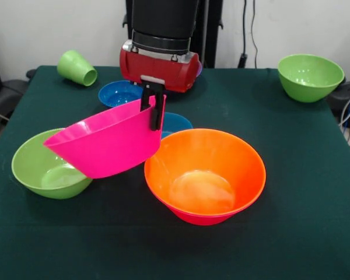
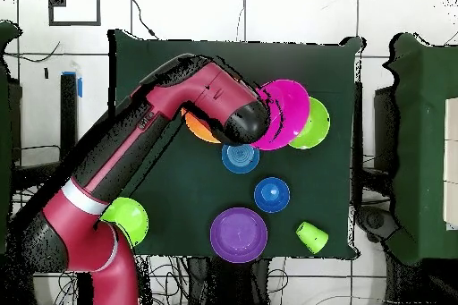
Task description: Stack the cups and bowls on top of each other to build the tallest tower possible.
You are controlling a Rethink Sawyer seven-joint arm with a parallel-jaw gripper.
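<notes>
My gripper (image 1: 152,108) is shut on the rim of a big pink bowl (image 1: 108,143). It holds the bowl tilted above the table, between a green bowl (image 1: 44,166) and the big orange bowl (image 1: 204,175). The orange bowl sits upright, and a pink-red underside (image 1: 205,220) shows beneath it like a second bowl nested outside. In the overhead view the held pink bowl (image 2: 286,112) overlaps the green bowl (image 2: 315,124), and the arm (image 2: 206,105) hides most of the orange bowl (image 2: 199,130). The light-green cup (image 1: 77,67) lies on its side. The orange tumbler is out of view.
Two small blue bowls (image 1: 119,93) (image 1: 176,122) stand behind the held bowl. A second green bowl (image 1: 310,76) stands at the far right corner. In the overhead view a purple bowl (image 2: 239,234) stands near the robot's base, with the cup (image 2: 311,237) beside it.
</notes>
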